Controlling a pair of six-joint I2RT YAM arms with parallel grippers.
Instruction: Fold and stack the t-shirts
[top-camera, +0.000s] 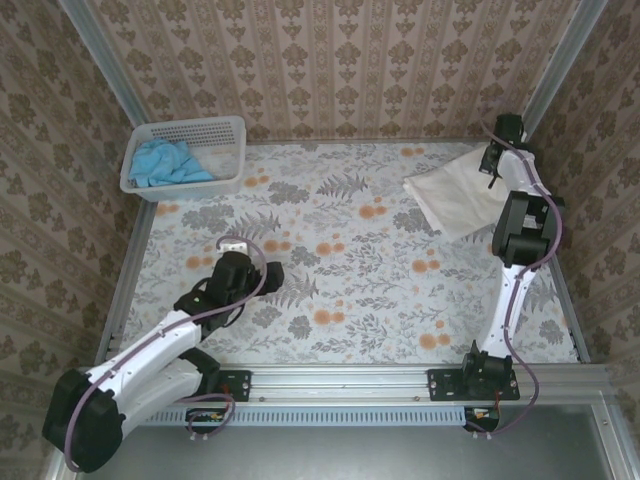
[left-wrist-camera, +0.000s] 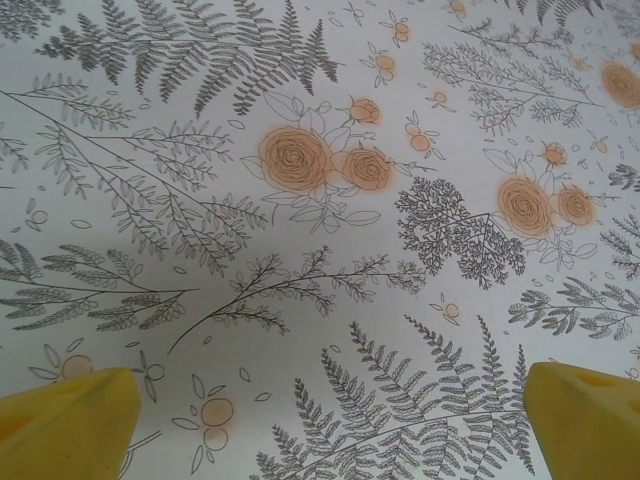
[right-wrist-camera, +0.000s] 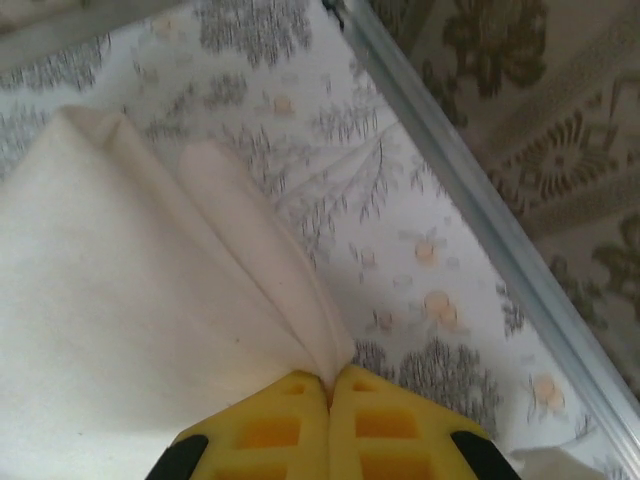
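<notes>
The cream-white t-shirt (top-camera: 455, 195) lies folded at the far right of the table, one corner lifted. My right gripper (top-camera: 490, 160) is shut on that corner; in the right wrist view the cloth (right-wrist-camera: 150, 300) runs into the pinched yellow fingertips (right-wrist-camera: 330, 385). The sky-blue t-shirt (top-camera: 165, 163) lies crumpled inside the white basket (top-camera: 225, 128) at the far left. My left gripper (top-camera: 232, 245) hovers over bare tablecloth at mid-left, open, its yellow fingers (left-wrist-camera: 70, 420) wide apart with nothing between them.
The metal frame rail (right-wrist-camera: 480, 200) and the wallpapered wall run close beside the right gripper. The flowered tablecloth (top-camera: 340, 260) covers the table between the arms.
</notes>
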